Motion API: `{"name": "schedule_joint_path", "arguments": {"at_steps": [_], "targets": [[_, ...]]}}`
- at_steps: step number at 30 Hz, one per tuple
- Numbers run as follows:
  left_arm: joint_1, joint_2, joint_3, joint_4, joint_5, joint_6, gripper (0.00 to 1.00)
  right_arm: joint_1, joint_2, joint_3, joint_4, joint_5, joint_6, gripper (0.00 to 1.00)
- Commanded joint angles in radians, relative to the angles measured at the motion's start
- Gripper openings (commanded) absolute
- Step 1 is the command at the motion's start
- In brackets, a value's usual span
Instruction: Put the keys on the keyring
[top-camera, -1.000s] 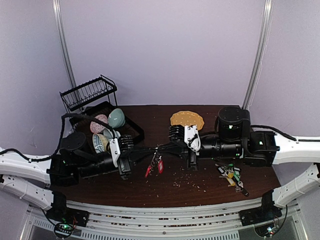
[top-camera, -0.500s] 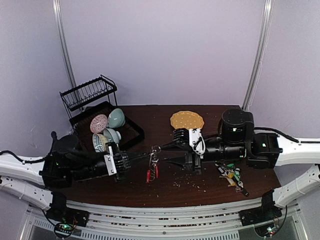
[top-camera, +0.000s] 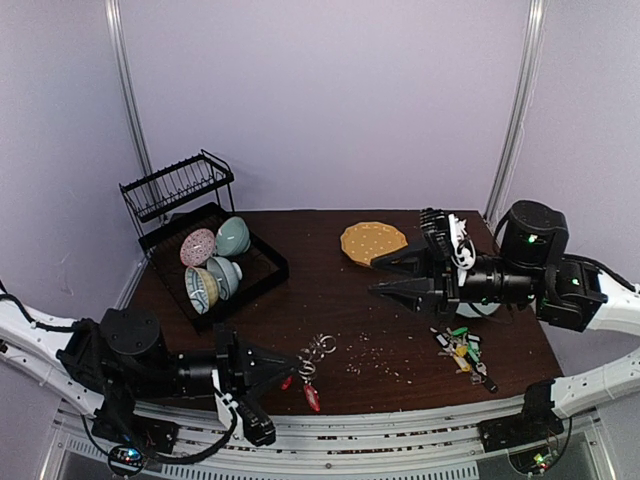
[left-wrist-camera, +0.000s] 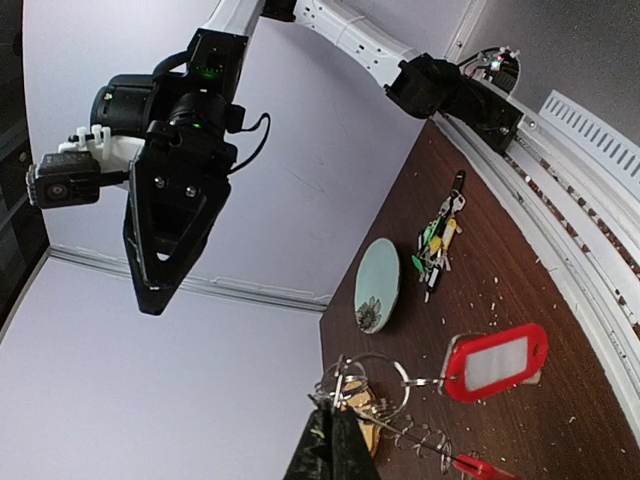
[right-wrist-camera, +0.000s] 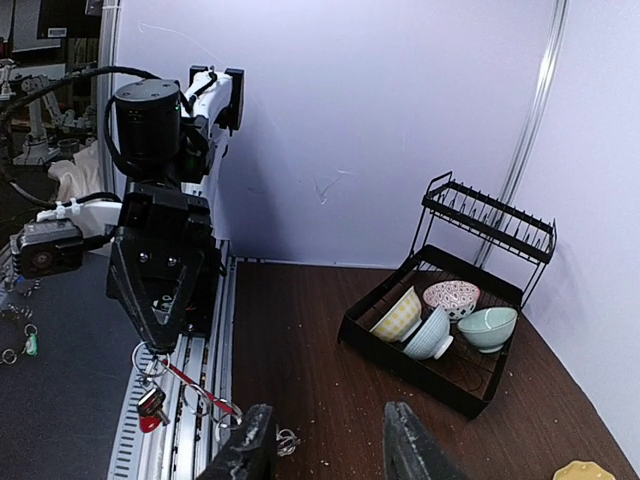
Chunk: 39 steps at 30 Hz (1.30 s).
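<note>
Dark brown wood forms the desk (top-camera: 330, 300), with a black wire dish rack (top-camera: 178, 186) at its far left. The right end effector (top-camera: 376, 278) hovers above the right side, pointing left, its jaws spread wide and empty. The left end effector (top-camera: 287, 366), low at the near left, is pinched shut on the keyring (top-camera: 318, 347), by the desk's near edge. The keys (top-camera: 462, 352) sit heaped at the right, well apart from it.

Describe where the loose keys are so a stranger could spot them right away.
On the dark table, look near its front right corner. The keys lie heaped there; green and yellow tags set them apart from the red-tagged keyring.
</note>
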Motion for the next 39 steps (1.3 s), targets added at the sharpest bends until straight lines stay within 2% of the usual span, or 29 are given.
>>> {"name": "schedule_joint_path", "arguments": {"at_steps": [1, 6, 9, 13, 17, 21, 23, 27, 30, 32, 39], "targets": [[-0.028, 0.008, 0.052, 0.022, -0.035, 0.069, 0.00, -0.009, -0.026, -0.019, -0.021, 0.008, 0.036, 0.39], [-0.035, 0.025, 0.061, 0.035, -0.055, 0.077, 0.00, -0.024, -0.030, 0.000, -0.082, 0.034, 0.068, 0.39], [-0.036, 0.022, 0.056, 0.081, -0.058, 0.022, 0.00, -0.043, -0.024, -0.003, -0.090, 0.073, 0.110, 0.39], [-0.013, 0.018, 0.038, 0.190, -0.048, -0.265, 0.00, -0.120, 0.014, 0.014, -0.146, 0.293, 0.286, 0.39], [0.048, 0.009, -0.007, 0.223, -0.006, -0.543, 0.00, -0.256, 0.082, 0.052, -0.347, 0.503, 0.522, 0.38], [0.105, 0.014, -0.024, 0.224, 0.019, -0.728, 0.00, -0.325, 0.148, 0.043, -0.586, 0.699, 0.708, 0.41], [0.127, 0.018, -0.039, 0.238, 0.041, -0.797, 0.00, -0.355, 0.181, 0.019, -0.664, 0.710, 0.775, 0.42], [0.142, 0.022, -0.083, 0.308, 0.068, -0.859, 0.00, -0.438, 0.248, -0.063, -0.713, 0.675, 0.831, 0.44], [0.146, 0.031, -0.082, 0.307, 0.060, -0.872, 0.00, -0.523, 0.325, -0.113, -0.729, 0.658, 0.878, 0.37], [0.148, 0.030, -0.071, 0.291, 0.042, -0.875, 0.00, -0.545, 0.370, -0.125, -0.746, 0.702, 0.934, 0.34], [0.158, 0.000, -0.074, 0.282, 0.023, -0.883, 0.00, -0.544, 0.382, -0.221, -0.622, 0.670, 1.025, 0.33]]}}
